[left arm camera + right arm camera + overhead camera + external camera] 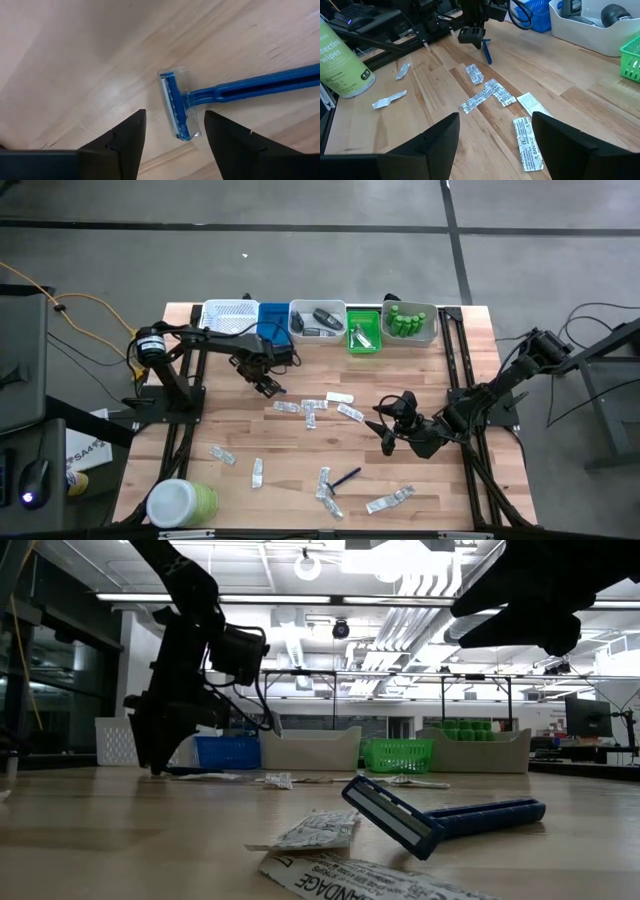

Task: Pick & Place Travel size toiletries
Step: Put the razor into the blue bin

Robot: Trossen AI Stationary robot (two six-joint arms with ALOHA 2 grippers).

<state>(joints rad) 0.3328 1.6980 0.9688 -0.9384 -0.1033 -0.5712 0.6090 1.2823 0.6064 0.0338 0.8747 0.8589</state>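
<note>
Currently left hand [172,132] hangs fingers-apart straddling the blue razor [220,97] lying flat on the desk [240,430] near the trays, likely lining up a pinch; right hand [392,423] waits open mid-desk.

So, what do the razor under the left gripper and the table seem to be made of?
The razor looks like moulded plastic: a glossy blue handle and a clear, see-through cover over its head. The table looks like wood with a smooth, lightly shiny finish: pale planks with visible grain and seams. The left gripper hangs open over the razor head, and its fingers look matte black, probably plastic.
</note>
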